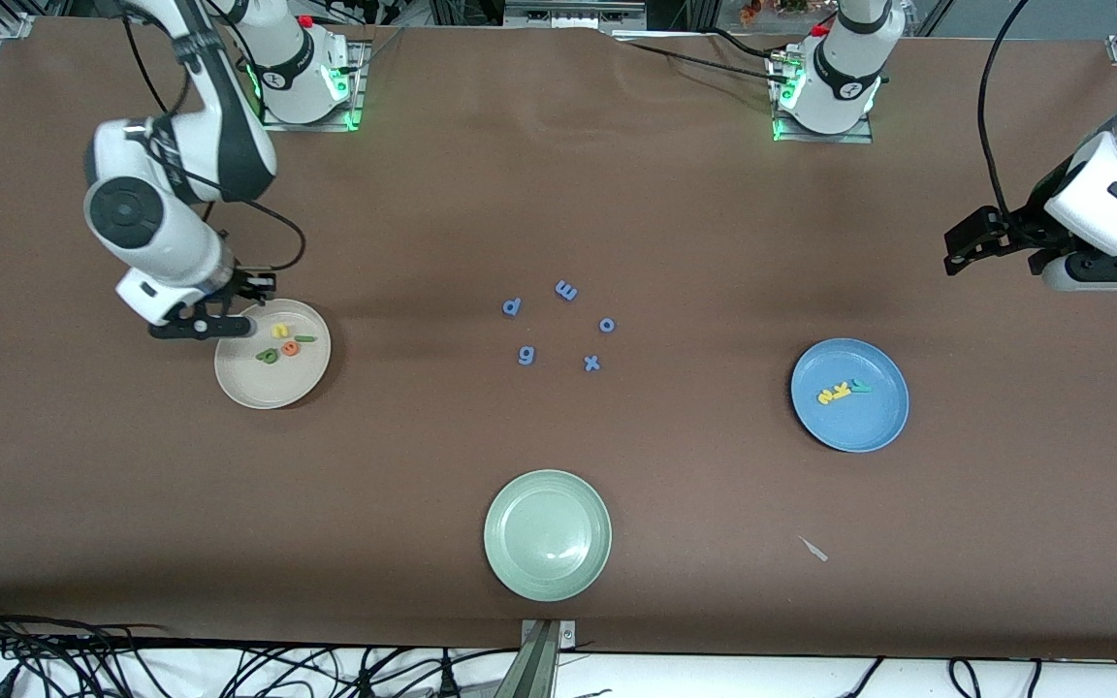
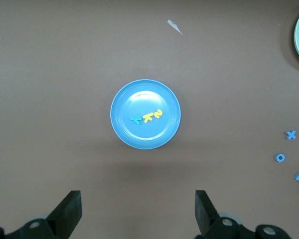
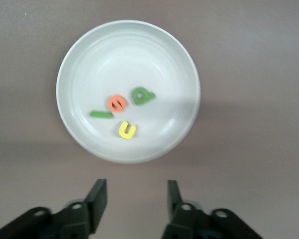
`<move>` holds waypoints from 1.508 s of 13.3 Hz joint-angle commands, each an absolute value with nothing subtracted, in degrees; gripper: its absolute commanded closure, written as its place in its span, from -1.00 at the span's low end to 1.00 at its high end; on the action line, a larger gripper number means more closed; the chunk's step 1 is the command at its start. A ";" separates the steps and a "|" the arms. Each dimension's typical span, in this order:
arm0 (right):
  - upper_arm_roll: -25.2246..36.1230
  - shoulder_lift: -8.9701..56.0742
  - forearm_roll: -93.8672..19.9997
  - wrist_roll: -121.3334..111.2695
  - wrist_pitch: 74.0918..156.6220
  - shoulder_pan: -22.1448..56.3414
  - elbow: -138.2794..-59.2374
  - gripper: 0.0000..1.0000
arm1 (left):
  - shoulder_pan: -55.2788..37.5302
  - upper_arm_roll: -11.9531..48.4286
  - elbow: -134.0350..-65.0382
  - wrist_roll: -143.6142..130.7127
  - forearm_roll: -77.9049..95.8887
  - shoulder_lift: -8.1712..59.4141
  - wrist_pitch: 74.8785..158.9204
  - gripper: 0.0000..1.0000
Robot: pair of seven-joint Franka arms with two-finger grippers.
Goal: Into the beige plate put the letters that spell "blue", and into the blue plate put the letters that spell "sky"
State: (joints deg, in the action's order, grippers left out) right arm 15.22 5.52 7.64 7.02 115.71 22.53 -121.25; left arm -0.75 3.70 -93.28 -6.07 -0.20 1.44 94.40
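The beige plate (image 1: 248, 383) lies toward the right arm's end of the table. In it are the dark green b (image 3: 142, 95), the orange e (image 3: 116, 103), the light green l (image 3: 101, 114) and the yellow u (image 3: 127, 130). My right gripper (image 3: 137, 194) hangs open and empty just outside that plate's rim (image 3: 70, 64). The blue plate (image 1: 869, 427) lies toward the left arm's end and holds the yellow s (image 2: 158, 114), the yellow k (image 2: 148, 117) and the teal y (image 2: 136, 119). My left gripper (image 2: 138, 209) is raised, open and empty, apart from the blue plate (image 2: 134, 99).
A pale green plate (image 1: 547, 534) with nothing in it sits near the front edge. Several blue-purple letters (image 1: 565, 290) lie loose in the middle of the table. A small white scrap (image 1: 813, 549) lies nearer the camera than the blue plate.
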 commanded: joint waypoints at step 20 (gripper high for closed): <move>-4.22 9.84 3.25 -0.26 87.72 1.67 -87.72 -1.00 | -1.32 3.43 -92.02 -5.27 0.62 0.88 92.29 -1.00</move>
